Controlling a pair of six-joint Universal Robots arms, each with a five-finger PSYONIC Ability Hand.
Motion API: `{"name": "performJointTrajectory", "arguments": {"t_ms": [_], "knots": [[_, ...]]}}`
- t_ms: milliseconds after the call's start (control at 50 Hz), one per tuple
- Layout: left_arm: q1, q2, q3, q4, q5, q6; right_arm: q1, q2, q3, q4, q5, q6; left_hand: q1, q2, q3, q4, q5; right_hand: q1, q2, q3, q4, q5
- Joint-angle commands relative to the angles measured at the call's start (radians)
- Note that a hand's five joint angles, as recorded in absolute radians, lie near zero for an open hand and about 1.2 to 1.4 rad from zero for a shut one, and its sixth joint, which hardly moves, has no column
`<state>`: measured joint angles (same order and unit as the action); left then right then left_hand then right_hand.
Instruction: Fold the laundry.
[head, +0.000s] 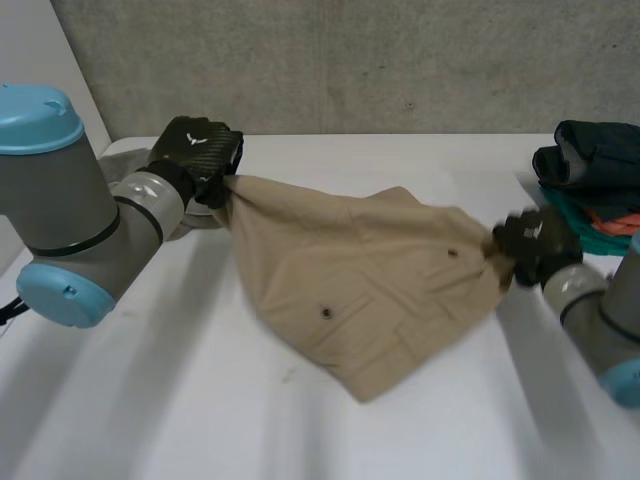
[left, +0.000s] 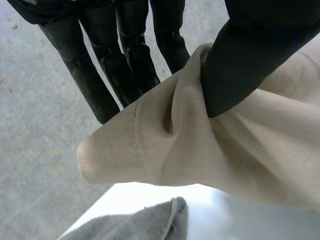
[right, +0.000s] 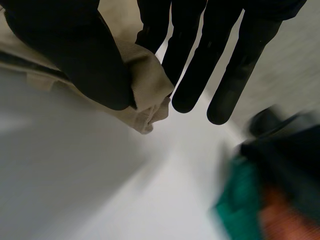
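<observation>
A tan garment (head: 360, 275) with dark buttons hangs stretched between my two hands above the white table (head: 200, 420), its lower edge sagging onto the tabletop. My left hand (head: 196, 150) pinches its far left corner; in the left wrist view the thumb (left: 250, 60) presses the tan cloth (left: 200, 155) against the fingers (left: 105, 70). At the right end, my right hand (head: 535, 245) holds a bunched corner. There the thumb (right: 85, 60) clamps the tan cloth (right: 147, 95) against the fingers (right: 200, 65).
A pile of dark, teal and orange clothes (head: 592, 180) lies at the table's right edge, just behind my right hand. A grey cloth (head: 135, 155) lies under my left arm at the far left, also seen as grey cloth (left: 145, 222) below my left hand.
</observation>
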<state>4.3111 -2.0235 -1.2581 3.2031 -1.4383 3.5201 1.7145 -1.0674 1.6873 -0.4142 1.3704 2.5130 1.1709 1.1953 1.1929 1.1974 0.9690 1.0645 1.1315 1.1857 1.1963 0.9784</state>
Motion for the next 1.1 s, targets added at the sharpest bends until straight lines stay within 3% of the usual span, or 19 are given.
{"name": "performJointTrajectory", "arguments": {"t_ms": [20,220,360,400,420,440,480,500,660,680,760,800,920,1000,1100], "knots": [[-0.002,0.086,-0.075,-0.132,-0.059,-0.049,0.014,0.046,-0.328,0.003,0.039,0.012,0.225,0.201,0.203,0.199,0.253,0.332,0.265,0.211,0.200,0.243],[-0.017,0.158,-0.302,-0.169,-0.056,-0.250,0.042,0.475,-0.967,0.049,0.044,0.110,0.225,0.201,0.203,0.199,0.253,0.332,0.265,0.211,0.200,0.243],[-0.113,0.092,-0.369,-0.063,-0.059,-0.331,0.048,0.658,-1.124,0.046,0.016,0.118,0.225,0.201,0.203,0.199,0.253,0.332,0.265,0.211,0.200,0.243],[-0.119,0.066,-0.366,-0.046,-0.063,-0.331,0.048,0.690,-1.138,0.041,0.022,0.118,0.225,0.201,0.203,0.199,0.253,-0.570,-0.637,-0.691,-0.702,-0.659],[-0.119,0.059,-0.366,-0.035,-0.064,-0.331,0.048,0.693,-1.138,0.041,0.029,0.118,0.200,0.175,0.178,0.173,0.227,-0.890,-0.957,-1.011,-1.022,-0.978],[-0.119,0.058,-0.366,-0.034,-0.062,-0.331,0.048,0.692,-1.137,0.043,0.030,0.118,0.112,0.088,0.090,0.086,0.140,-0.890,-0.957,-1.011,-1.022,-0.978],[-0.111,0.065,-0.365,-0.025,-0.060,-0.328,0.050,0.652,-1.109,0.054,0.041,0.121,-0.143,-0.167,-0.165,-0.169,-0.115,-0.890,-0.957,-1.011,-1.022,-0.978],[-0.108,0.071,-0.363,-0.022,-0.062,-0.326,0.051,0.621,-1.086,0.058,0.048,0.122,-0.164,-0.189,-0.186,-0.191,-0.137,-0.890,-0.957,-1.011,-1.022,-0.978],[-0.021,0.146,-0.379,0.012,-0.059,-0.320,0.040,0.174,-0.694,0.083,0.084,0.135,-0.048,-0.072,-0.069,-0.074,-0.020,-0.890,-0.957,-1.011,-1.022,-0.978],[-0.021,0.147,-0.382,0.012,-0.059,-0.320,0.046,0.073,-0.601,0.116,0.085,0.135,-0.033,-0.057,-0.055,-0.059,-0.005,-0.890,-0.957,-1.011,-1.022,-0.978],[-0.022,0.147,-0.386,0.014,-0.060,-0.310,0.050,-0.084,-0.422,0.263,0.084,0.136,-0.062,-0.086,-0.084,-0.088,-0.034,-0.890,-0.957,-1.011,-1.022,-0.978],[-0.022,0.144,-0.391,0.014,-0.060,-0.297,0.050,-0.111,-0.361,0.339,0.081,0.139,-0.211,-0.236,-0.233,-0.238,-0.184,-0.890,-0.957,-1.011,-1.022,-0.978],[-0.021,0.140,-0.425,0.041,-0.056,-0.239,0.056,-0.138,-0.150,0.566,0.049,0.219,-0.308,-0.333,-0.330,-0.335,-0.281,-0.689,-0.756,-0.810,-0.821,-0.778],[-0.021,0.135,-0.457,0.058,-0.054,-0.190,0.057,-0.144,-0.016,0.546,-0.029,0.227,-0.417,-0.442,-0.439,-0.444,-0.390,-0.507,-0.574,-0.628,-0.639,-0.596],[-0.021,0.134,-0.500,0.072,-0.054,-0.127,0.060,-0.137,0.090,0.427,-0.089,0.231,-0.435,-0.459,-0.457,-0.461,-0.407,-0.483,-0.550,-0.605,-0.615,-0.572]]}}
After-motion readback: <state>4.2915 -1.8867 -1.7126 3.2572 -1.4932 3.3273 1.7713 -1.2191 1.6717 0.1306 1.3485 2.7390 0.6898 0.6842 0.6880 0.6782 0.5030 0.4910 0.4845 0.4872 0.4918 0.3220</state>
